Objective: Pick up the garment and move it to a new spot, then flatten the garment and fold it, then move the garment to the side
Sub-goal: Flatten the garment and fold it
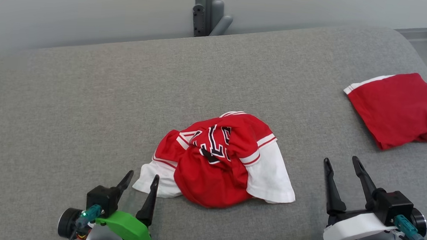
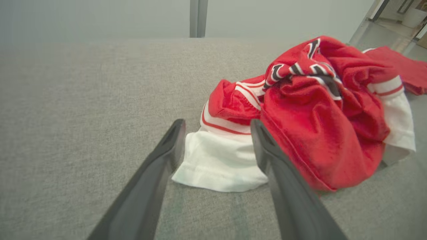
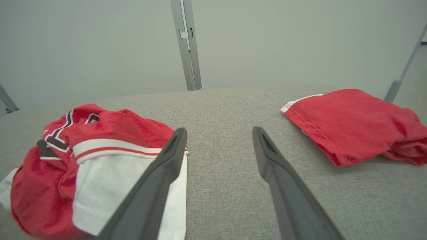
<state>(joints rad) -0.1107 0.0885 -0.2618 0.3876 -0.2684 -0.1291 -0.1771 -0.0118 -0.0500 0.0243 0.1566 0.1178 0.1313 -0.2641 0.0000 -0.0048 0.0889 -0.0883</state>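
Note:
A crumpled red and white garment (image 1: 218,161) with black lettering lies in a heap near the front middle of the grey cushioned surface (image 1: 88,108). My left gripper (image 1: 142,179) stands open at the heap's near left corner, its fingers either side of a white sleeve (image 2: 217,163), not closed on it. My right gripper (image 1: 341,163) is open to the right of the heap, over bare fabric, nothing between its fingers. From the right wrist view the garment (image 3: 86,166) lies left of the gripper (image 3: 218,133).
A second red garment (image 1: 399,109), folded, with a white edge, lies at the far right of the surface (image 3: 353,123). A grey metal post (image 1: 205,10) rises behind the back edge, against a pale wall. Bare grey fabric spreads to the left.

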